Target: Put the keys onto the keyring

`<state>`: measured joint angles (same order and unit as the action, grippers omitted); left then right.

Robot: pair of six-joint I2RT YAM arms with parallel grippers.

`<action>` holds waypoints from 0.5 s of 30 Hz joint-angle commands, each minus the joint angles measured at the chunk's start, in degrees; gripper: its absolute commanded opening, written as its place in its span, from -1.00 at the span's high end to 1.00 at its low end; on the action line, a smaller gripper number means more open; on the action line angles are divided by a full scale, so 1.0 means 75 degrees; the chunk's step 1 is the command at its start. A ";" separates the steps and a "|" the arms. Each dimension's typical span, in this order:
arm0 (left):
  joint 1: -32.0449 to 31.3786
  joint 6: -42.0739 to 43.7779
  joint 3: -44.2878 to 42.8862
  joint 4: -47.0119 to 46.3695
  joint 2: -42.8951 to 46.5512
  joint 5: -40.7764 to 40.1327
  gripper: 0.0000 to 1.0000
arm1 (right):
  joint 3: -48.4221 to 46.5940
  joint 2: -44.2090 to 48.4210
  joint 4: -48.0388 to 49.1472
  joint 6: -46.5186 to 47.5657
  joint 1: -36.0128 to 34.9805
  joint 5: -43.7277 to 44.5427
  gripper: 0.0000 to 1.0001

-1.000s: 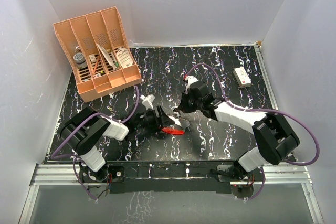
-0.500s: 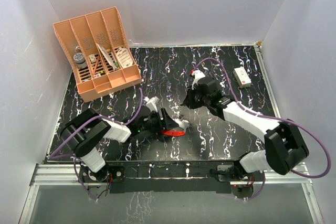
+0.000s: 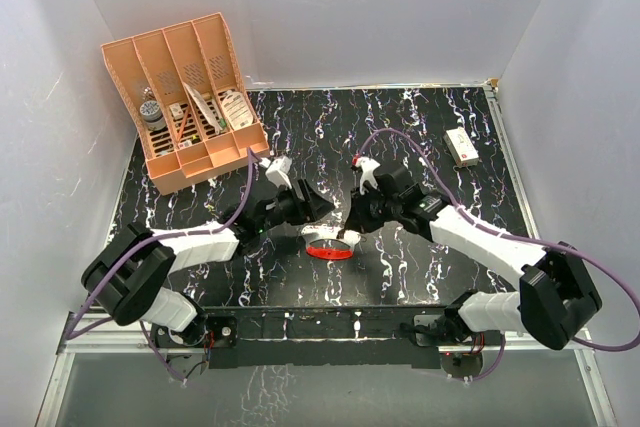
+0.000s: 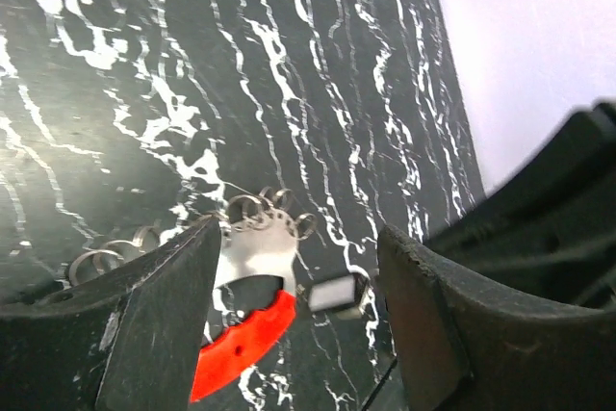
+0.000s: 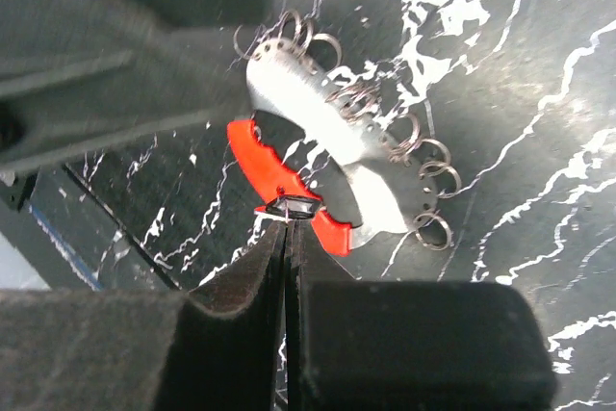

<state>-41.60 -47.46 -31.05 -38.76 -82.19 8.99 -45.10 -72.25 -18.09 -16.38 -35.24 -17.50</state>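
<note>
- Right gripper (image 5: 287,226): jaws pressed together on the key (image 5: 292,207), pinched at the very tips.
- The key sits at the red edge of the keyring (image 5: 308,108), just ahead of those tips; whether they touch, I cannot tell.
- Left gripper (image 4: 298,257): jaws apart, holding nothing; the keyring lies on the table (image 4: 144,64) between and just beyond them.
- Judged: key picked up, threading not yet done, keyring unsteadied.

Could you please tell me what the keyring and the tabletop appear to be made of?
Keyring: the pale part looks like brushed metal, dully reflective; its red crescent looks like matte plastic. Tabletop: probably a glossy sheet printed as black marble, given the white veins and soft glare.
</note>
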 commanded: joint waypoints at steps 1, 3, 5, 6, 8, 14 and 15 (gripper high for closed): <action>0.0403 0.0139 -0.0037 0.0108 -0.0180 0.0116 -0.30 | 0.0052 -0.0096 0.0025 -0.0047 -0.0263 -0.0407 1.00; 0.0505 0.0075 0.0049 -0.0047 -0.0278 0.0215 -0.30 | -0.0016 -0.0344 -0.0023 -0.0044 -0.0365 -0.0448 1.00; 0.0578 0.0009 0.0139 -0.0189 -0.0336 0.0315 -0.30 | -0.0108 -0.0694 -0.0056 -0.0065 -0.0400 -0.0565 1.00; 0.0598 -0.0005 0.0200 -0.0255 -0.0343 0.0339 -0.30 | -0.0166 -0.0854 -0.0074 -0.0052 -0.0409 -0.0663 1.00; 0.0643 -0.0006 0.0271 -0.0289 -0.0360 0.0387 -0.30 | -0.0259 -0.1178 -0.0071 -0.0061 -0.0407 -0.0771 1.00; 0.0702 0.0007 0.0405 -0.0576 -0.0550 0.0537 -0.30 | -0.0567 -0.1940 0.0076 -0.0095 -0.0405 -0.0791 1.00; 0.0691 -0.0002 0.0430 -0.0674 -0.0621 0.0565 -0.30 | -0.0623 -0.1987 0.0154 -0.0110 -0.0402 -0.0768 1.00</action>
<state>-36.80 -47.55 -28.69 -40.69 -85.78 11.44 -45.76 -86.43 -19.73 -16.80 -38.15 -22.48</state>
